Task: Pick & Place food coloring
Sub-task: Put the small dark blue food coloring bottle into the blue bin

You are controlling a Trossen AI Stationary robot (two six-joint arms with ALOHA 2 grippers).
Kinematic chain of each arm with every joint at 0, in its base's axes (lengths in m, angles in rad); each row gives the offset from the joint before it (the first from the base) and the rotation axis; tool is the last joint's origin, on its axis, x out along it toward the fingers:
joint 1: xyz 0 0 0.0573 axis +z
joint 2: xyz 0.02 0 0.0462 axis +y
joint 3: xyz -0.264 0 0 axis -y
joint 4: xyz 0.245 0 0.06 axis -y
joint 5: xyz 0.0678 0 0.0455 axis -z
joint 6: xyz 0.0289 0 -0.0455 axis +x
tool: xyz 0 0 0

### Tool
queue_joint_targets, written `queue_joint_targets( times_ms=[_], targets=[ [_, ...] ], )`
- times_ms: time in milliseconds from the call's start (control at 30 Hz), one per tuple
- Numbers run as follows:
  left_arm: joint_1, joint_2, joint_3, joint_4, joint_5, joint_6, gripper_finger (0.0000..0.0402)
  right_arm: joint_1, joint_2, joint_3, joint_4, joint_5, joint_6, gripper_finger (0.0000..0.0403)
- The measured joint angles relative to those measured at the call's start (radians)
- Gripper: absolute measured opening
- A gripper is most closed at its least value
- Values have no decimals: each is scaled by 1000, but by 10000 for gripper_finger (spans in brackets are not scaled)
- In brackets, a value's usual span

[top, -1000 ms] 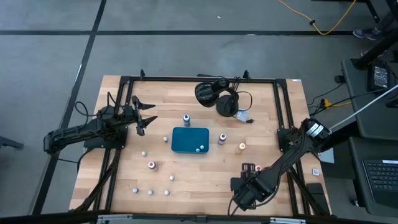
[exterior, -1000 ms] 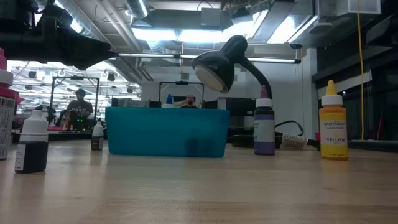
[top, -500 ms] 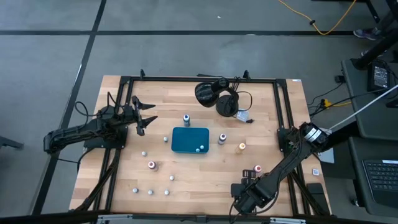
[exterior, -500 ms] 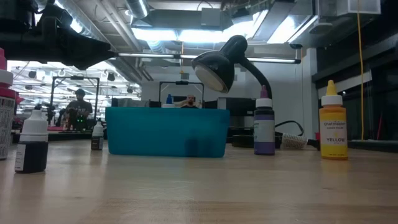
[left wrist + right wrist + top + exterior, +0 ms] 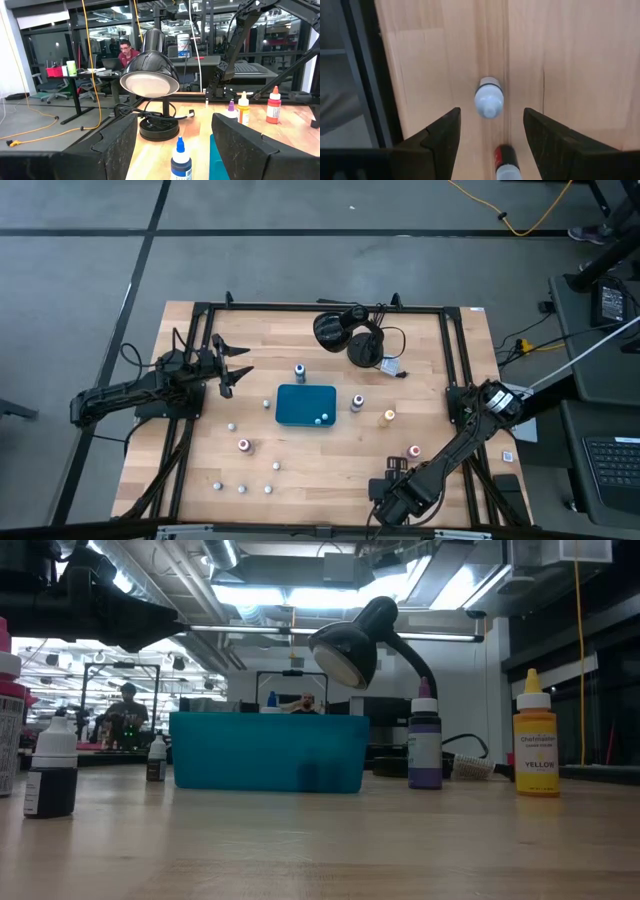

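From above, the teal tray (image 5: 306,406) sits mid-table with two small bottles (image 5: 322,419) already lying inside it. Other food colouring bottles stand scattered around: a blue-topped bottle (image 5: 299,370) behind the tray, a purple bottle (image 5: 357,402) and a yellow bottle (image 5: 389,416) to its right, a red bottle (image 5: 243,446) in front on the left, a pink-topped bottle (image 5: 414,451) toward the right front. The right gripper (image 5: 392,502) hangs over the front edge of the table, right of centre, pointing down; the left gripper (image 5: 235,367) waits at the left side, level with the tray's far edge, near the blue-topped bottle.

At table height, the tray (image 5: 268,751) stands in the middle distance, the purple bottle (image 5: 424,745) and the yellow bottle (image 5: 537,740) upright to its right, a dark bottle (image 5: 52,768) upright at the left. The left gripper shows at the upper left here.

The left wrist camera shows the left fingers (image 5: 114,145) spread wide with nothing between them; the blue-topped bottle (image 5: 180,161) stands just ahead, a desk lamp (image 5: 151,80) behind it.

The right wrist camera looks straight down: a white-capped bottle (image 5: 489,97) stands upright, its long axis pointing up at the camera, lying ahead of the parted right fingers (image 5: 441,134) and in line with the gap between them. A red-and-black bottle (image 5: 506,165) stands upright closer in. The right arm is plainly the nearer one; nothing is held yet
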Motion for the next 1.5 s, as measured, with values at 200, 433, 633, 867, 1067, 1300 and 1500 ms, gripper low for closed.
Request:
queue_joint_targets(
  times_ms=[200, 433, 633, 867, 1067, 1300, 1500],
  targets=[
    [0, 0, 0, 0, 0, 0, 251, 0, 0, 0, 14, 25, -3, 216],
    [0, 0, 0, 0, 0, 0, 251, 0, 0, 0, 15, 31, -5, 216],
    [0, 0, 0, 0, 0, 0, 251, 0, 0, 0, 18, 48, -5, 190],
    [0, 0, 0, 0, 0, 0, 251, 0, 0, 0, 24, 48, -5, 125],
    [0, 0, 0, 0, 0, 0, 251, 0, 0, 0, 25, 48, -1, 69],
    [0, 0, 0, 0, 0, 0, 251, -39, 0, 29, 11, 46, -43, 71],
    [0, 0, 0, 0, 0, 0, 251, -115, 0, 141, -40, 21, -180, 72]
  ],
)
